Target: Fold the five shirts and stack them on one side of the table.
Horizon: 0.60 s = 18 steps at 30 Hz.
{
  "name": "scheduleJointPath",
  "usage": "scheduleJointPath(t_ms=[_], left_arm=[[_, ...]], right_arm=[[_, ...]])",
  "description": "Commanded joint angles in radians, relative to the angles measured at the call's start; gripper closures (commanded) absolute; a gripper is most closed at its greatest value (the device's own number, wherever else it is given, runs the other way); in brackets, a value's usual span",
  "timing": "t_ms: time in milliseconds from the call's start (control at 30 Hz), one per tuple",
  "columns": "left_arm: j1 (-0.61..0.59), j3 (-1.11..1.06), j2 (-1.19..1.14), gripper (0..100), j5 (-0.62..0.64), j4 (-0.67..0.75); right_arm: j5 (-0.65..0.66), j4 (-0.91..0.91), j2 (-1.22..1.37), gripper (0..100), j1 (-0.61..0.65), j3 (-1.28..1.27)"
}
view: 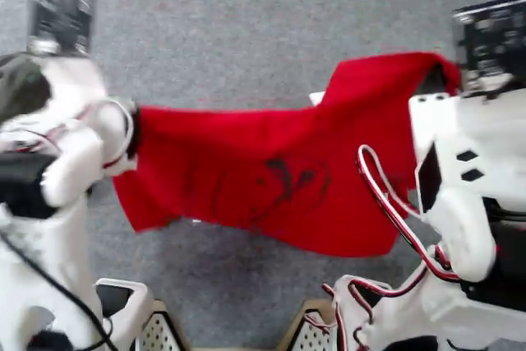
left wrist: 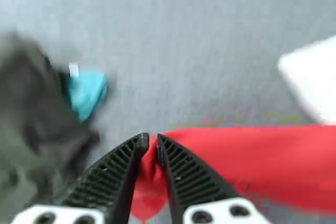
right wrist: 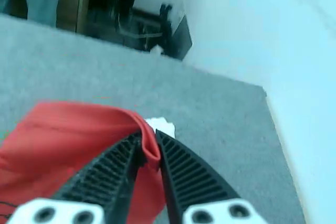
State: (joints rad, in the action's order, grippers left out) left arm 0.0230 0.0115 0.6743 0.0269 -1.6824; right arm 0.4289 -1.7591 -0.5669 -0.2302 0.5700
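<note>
The left gripper (left wrist: 148,139) and right gripper (right wrist: 148,139), clamped on the red shirt (view: 263,178), should stretch it taut before lowering.

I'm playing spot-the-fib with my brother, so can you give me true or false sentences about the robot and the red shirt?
1. The shirt being held is red. True: the red shirt.
2. One gripper alone holds it. False: the left gripper and the right gripper are each shut on an edge.
3. A teal cloth lies on the table near the left gripper. True.
4. The table top is green. False: it is grey.
5. The red shirt is folded into a neat small square. False: it is stretched out wide between the two grippers.
</note>
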Motion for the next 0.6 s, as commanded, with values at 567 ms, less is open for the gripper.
scheduleJointPath(t_ms=[567], left_arm=[[-0.008,-0.855,-0.094,97,-0.035,0.864]], right_arm=[[0.195,0.638,-0.079,98.4,0.193,-1.251]])
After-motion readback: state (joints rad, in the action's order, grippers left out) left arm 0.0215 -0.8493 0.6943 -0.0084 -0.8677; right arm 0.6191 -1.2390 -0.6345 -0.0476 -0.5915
